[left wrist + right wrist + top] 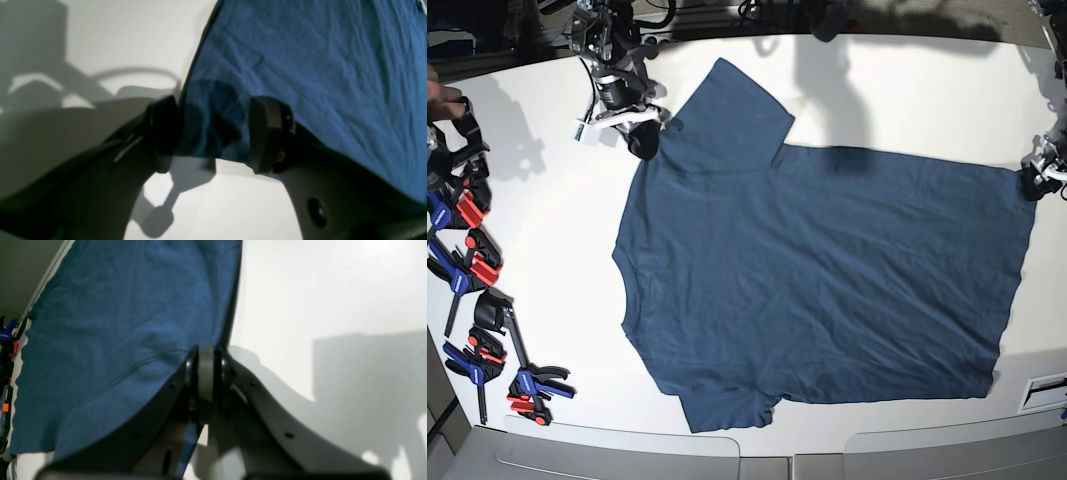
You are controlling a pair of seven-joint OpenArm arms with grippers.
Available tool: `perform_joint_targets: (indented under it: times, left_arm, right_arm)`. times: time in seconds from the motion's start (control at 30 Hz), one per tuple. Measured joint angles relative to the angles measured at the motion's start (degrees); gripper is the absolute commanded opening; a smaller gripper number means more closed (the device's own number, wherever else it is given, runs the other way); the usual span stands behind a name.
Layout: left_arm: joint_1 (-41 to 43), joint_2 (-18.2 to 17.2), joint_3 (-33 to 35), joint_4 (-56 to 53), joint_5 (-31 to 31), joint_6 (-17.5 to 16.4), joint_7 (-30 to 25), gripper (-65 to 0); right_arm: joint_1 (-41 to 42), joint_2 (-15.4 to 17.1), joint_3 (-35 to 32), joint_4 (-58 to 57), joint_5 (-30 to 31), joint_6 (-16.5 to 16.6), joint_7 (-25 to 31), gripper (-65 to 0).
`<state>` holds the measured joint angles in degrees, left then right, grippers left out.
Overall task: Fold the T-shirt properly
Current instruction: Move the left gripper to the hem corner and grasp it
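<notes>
Left tool (pixel 213 133) straddles T-shirt (pixel 317 73) corner.

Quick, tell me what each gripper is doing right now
Left gripper: open, jaws either side of the T-shirt hem corner, not closed.
Right gripper: shut, pinching the T-shirt's edge near the shoulder.
</notes>
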<state>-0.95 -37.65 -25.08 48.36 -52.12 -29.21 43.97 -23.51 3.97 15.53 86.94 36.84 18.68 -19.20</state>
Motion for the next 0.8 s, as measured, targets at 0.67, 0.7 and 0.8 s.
perform_joint_targets:
  times: [0.67, 0.7, 0.8]
  left_arm:
    - [-0.31, -0.26, -0.04, 0.37, 11.93, -0.87, -0.07, -65.0]
    - [-0.31, -0.28, -0.04, 0.37, 11.96, -0.87, -0.24, -65.0]
    - [-0.31, -0.31, -0.04, 0.37, 11.96, -0.90, -0.85, -65.0]
  right_arm:
    - [0.00, 0.00, 0.00, 0.00, 0.00, 0.00, -0.02, -65.0]
    - [0.02, 0.00, 0.00, 0.00, 0.00, 0.00, -0.02, -65.0]
    - [0.00, 0.00, 0.00, 0.00, 0.00, 0.00, -0.22, -65.0]
